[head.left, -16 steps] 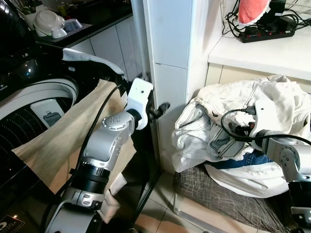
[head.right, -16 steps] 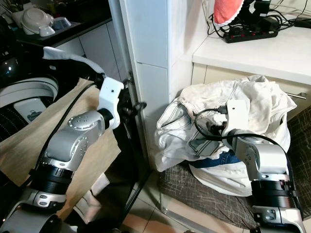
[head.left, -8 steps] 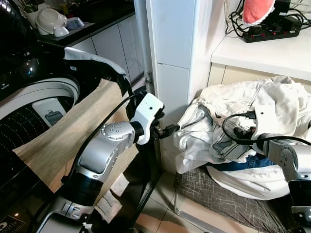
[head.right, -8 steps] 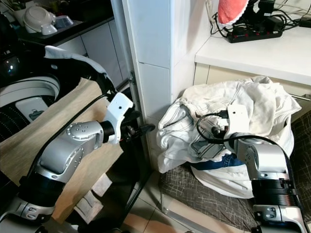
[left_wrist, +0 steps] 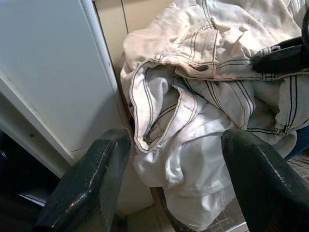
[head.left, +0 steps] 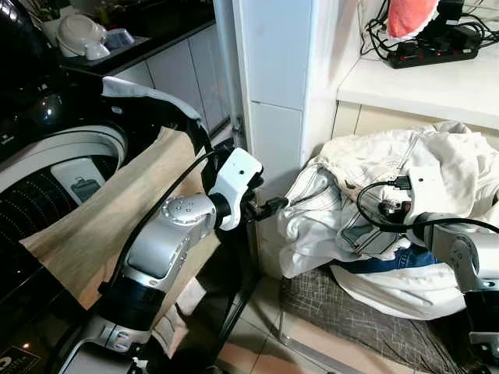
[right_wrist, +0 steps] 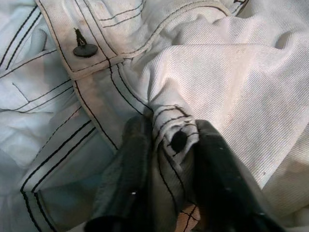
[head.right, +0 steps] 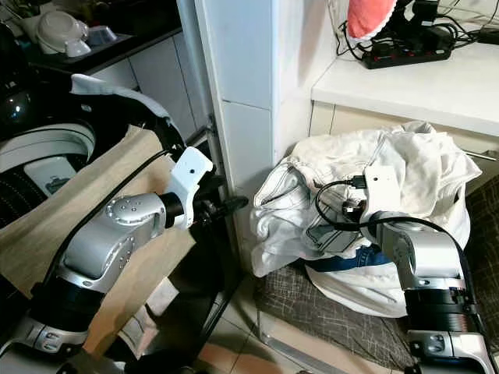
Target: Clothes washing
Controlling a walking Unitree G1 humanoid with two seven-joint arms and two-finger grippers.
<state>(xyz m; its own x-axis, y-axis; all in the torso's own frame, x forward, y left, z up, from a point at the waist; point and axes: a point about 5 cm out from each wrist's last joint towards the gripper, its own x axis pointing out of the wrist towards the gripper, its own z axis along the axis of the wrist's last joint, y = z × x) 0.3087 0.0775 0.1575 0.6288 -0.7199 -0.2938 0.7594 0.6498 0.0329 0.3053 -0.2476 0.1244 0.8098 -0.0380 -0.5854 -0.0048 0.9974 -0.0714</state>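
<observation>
On the right, right claw [right_wrist: 166, 193] pinched shut on a fold of the white jeans [head.left: 366, 195] heaped below the tabletop [head.left: 421, 82], left claw [left_wrist: 174, 159] wide open, empty, near them — thin pinch may slip when lifted.

I'm seeing the left gripper [head.left: 274, 206] squeezing past the white pillar [head.left: 277, 93], fingers spread, open air ahead to the white jeans [head.left: 366, 195]. Beige cloth [head.left: 101, 226] is crowding its arm. The counter [head.left: 421, 86] is behind the pile.
</observation>
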